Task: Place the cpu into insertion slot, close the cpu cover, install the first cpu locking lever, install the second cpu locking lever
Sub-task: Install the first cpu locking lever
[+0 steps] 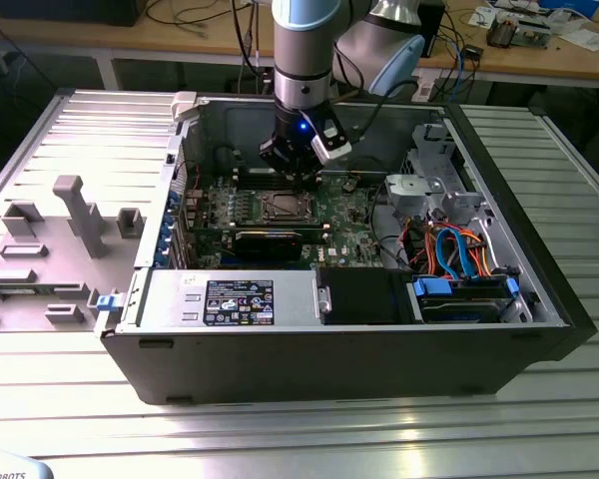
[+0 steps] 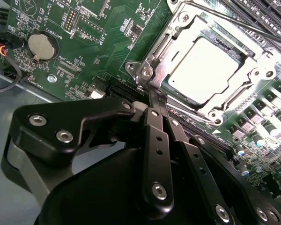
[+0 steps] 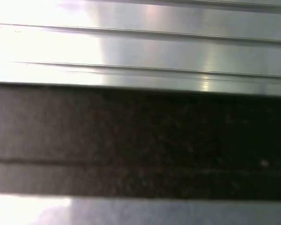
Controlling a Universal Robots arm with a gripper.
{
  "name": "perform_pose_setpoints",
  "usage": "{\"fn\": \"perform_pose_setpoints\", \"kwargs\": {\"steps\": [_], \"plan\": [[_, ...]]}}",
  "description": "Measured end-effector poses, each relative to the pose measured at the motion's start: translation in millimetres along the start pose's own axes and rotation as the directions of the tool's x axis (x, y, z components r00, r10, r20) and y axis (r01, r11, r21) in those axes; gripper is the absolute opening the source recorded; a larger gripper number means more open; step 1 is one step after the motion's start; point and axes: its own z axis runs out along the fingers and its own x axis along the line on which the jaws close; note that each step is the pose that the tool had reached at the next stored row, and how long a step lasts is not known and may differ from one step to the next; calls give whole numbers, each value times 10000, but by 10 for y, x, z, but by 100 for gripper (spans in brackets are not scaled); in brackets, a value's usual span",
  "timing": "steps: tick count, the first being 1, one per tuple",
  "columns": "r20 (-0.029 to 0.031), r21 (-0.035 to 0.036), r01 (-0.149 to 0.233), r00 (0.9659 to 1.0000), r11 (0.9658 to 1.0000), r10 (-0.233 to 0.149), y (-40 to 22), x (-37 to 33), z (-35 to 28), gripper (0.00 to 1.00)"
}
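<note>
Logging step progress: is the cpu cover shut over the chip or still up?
Shut. In the second wrist view the cpu cover lies flat around the cpu, whose bright top shows through the cut-out.

A silver-grey arm (image 1: 301,60) with pale blue joint caps ends in a black gripper (image 2: 152,101) (silver screws along its linkages; blue indicator light).

ribbed metal bench (image 1: 280,429), open black computer case (image 1: 379,359) lying directly on it, grey plastic panel (image 1: 50,249) flat on bench just beside case at exterior view's left
</note>
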Motion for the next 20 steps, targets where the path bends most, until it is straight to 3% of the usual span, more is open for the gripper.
{"fn": "perform_pose_setpoints", "kwargs": {"steps": [20], "plan": [[2, 1, 1, 10000, 10000, -1, 1, -1, -4, 11]]}}
